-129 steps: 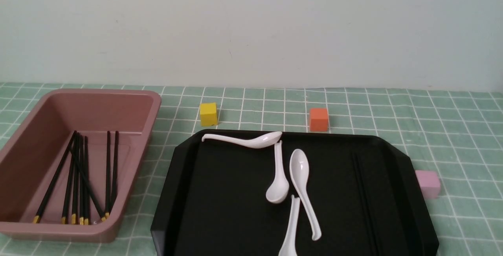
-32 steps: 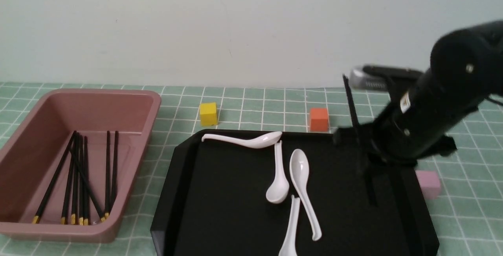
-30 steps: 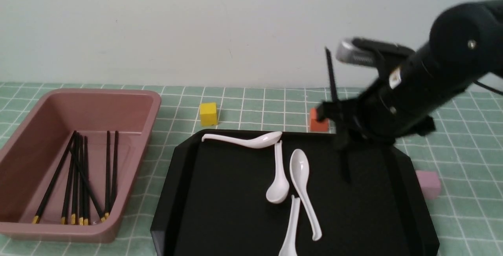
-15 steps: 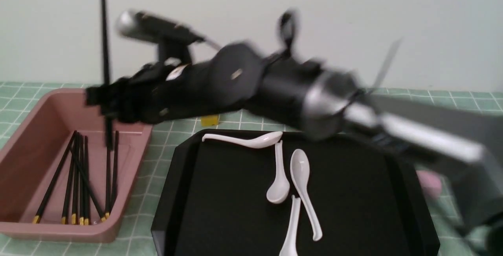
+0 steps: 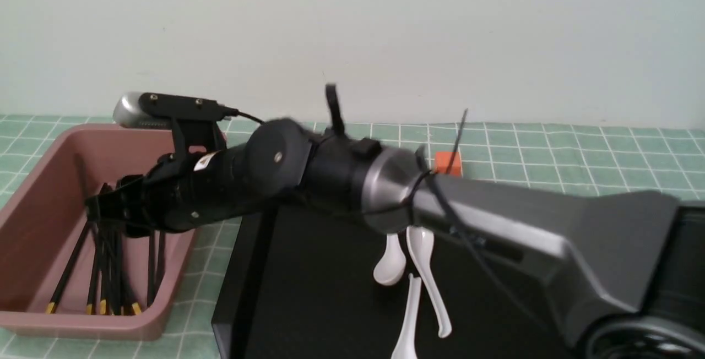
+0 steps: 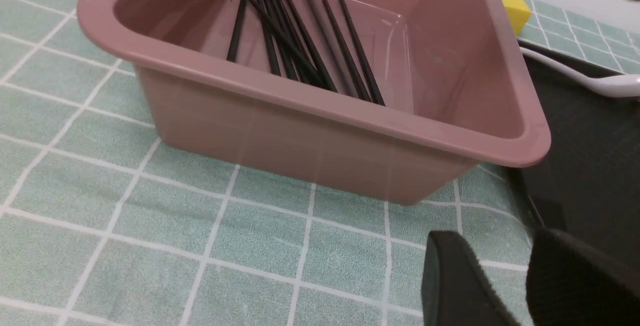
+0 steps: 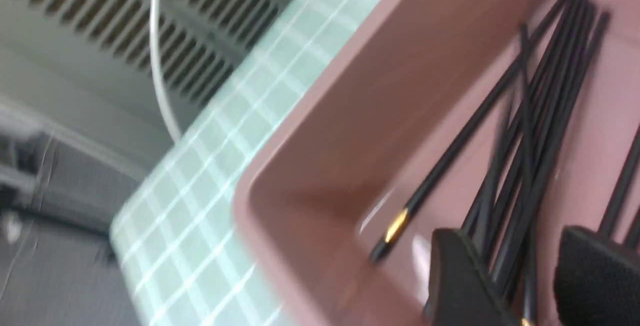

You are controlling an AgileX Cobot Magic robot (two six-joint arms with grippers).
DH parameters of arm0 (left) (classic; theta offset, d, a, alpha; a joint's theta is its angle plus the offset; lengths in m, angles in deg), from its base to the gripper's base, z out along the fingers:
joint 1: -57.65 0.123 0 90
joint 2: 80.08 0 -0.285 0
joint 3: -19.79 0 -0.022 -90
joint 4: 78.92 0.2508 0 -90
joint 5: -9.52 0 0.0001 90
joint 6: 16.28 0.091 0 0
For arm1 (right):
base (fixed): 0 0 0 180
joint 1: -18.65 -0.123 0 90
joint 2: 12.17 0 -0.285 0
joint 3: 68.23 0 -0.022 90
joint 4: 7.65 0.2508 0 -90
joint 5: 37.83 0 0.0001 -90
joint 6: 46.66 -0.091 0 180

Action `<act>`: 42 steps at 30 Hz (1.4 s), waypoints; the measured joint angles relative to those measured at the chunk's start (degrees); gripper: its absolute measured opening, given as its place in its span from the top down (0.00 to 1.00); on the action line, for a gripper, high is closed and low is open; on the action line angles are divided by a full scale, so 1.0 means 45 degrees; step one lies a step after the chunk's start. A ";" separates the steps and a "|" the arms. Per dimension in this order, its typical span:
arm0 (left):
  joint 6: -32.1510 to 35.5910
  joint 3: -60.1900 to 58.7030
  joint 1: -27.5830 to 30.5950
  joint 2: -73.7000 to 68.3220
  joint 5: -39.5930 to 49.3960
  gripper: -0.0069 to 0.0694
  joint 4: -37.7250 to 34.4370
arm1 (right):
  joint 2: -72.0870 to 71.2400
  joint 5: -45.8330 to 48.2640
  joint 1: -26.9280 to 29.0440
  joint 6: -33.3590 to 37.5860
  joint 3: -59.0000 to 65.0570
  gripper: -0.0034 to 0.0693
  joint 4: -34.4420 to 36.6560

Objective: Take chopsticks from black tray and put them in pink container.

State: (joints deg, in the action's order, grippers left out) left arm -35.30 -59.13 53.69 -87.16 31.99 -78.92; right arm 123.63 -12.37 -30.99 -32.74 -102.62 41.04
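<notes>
Releasing looks like the step in hand: the right hand [image 5: 102,213] hangs above the pink container [image 5: 71,129], fingers [image 7: 460,276] parted with nothing clamped, above the chopsticks [image 5: 67,271] lying on its floor. The left hand [image 6: 492,251] sits outside the container, over the bench [image 6: 100,216], open and empty. No chopstick shows on the black tray [image 5: 308,293], though the arm [image 5: 495,221] hides much. Next: lift straight up.
</notes>
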 joint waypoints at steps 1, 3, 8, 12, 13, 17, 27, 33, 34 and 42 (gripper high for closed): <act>0.0000 0.0000 0.0000 0.0000 0.0000 0.60 0.0000 | -0.0061 0.0270 0.0020 0.0014 0.0000 0.58 -0.0033; 0.0000 0.0000 0.0000 0.0000 0.0000 0.60 0.0000 | -0.1214 0.2454 0.0512 0.0040 -0.0009 0.70 -0.0721; 0.0000 0.0000 0.0000 0.0000 0.0000 0.60 0.0000 | -0.3354 0.6233 0.1594 0.0040 -0.0078 0.94 -0.1792; 0.0000 0.0000 0.0000 0.0000 0.0000 0.60 0.0000 | -0.5540 0.9477 0.2694 -0.0498 -0.0118 0.97 -0.3181; 0.0000 0.0000 0.0000 0.0000 0.0000 0.60 0.0000 | -0.6045 0.9815 0.2914 -0.0710 -0.0104 0.97 -0.3716; 0.0000 0.0000 0.0000 0.0000 0.0000 0.60 0.0000 | -0.8054 1.0140 0.3386 -0.1529 0.0696 0.97 -0.6182; 0.0000 0.0000 0.0000 0.0000 0.0000 0.60 0.0000 | -1.5182 0.8896 0.3462 -0.2641 0.7914 0.96 -1.0317; 0.0000 0.0000 0.0000 0.0000 0.0000 0.60 0.0000 | -1.9898 0.4684 0.3462 -0.3169 1.3776 0.96 -1.1457; 0.0000 0.0000 0.0000 0.0000 0.0000 0.60 0.0000 | -2.0527 0.3775 0.3462 -0.3318 1.4799 0.96 -1.1593; 0.0000 0.0000 0.0000 0.0000 0.0000 0.60 0.0000 | -2.4896 -0.2658 0.3462 -0.4392 2.0574 0.96 -1.2388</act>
State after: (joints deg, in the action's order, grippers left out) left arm -35.30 -59.13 53.69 -87.16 31.99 -78.92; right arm 11.60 -24.33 -15.42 -52.50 -10.04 -14.71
